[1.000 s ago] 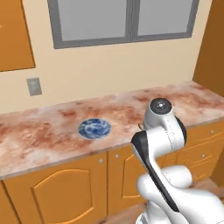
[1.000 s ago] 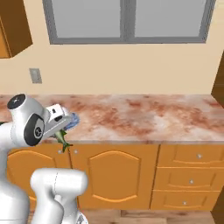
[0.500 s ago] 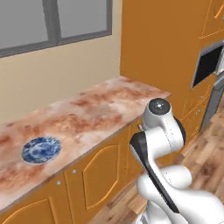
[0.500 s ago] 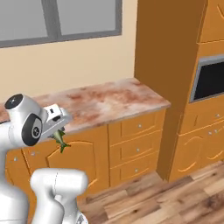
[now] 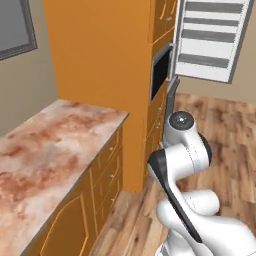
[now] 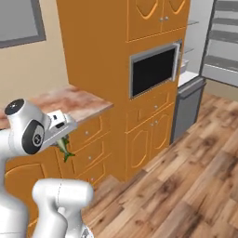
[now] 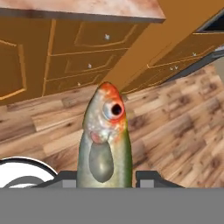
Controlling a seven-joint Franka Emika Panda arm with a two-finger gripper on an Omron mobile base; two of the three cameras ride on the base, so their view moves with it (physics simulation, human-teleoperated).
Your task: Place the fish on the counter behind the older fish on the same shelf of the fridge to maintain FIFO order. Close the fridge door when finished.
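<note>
**Fish in the claw, off the counter**

The gripper [image 7: 105,181] is grasping the fish [image 7: 105,140], its fingers [image 7: 151,178] pressing against the body on both sides. The fish is hanging tail-down over the wooden floor [image 7: 175,131], beside the orange cabinets [image 6: 88,144], below the counter [image 5: 45,150]. Far right, the fridge door [image 5: 210,40] is standing open.

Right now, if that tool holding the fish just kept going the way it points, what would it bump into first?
The tool, shut on the fish, points down and outward. Beyond the fish's tail lies the wooden floor, so probably the floor first, short of the cabinet drawers, though depth is hard to judge.
</note>
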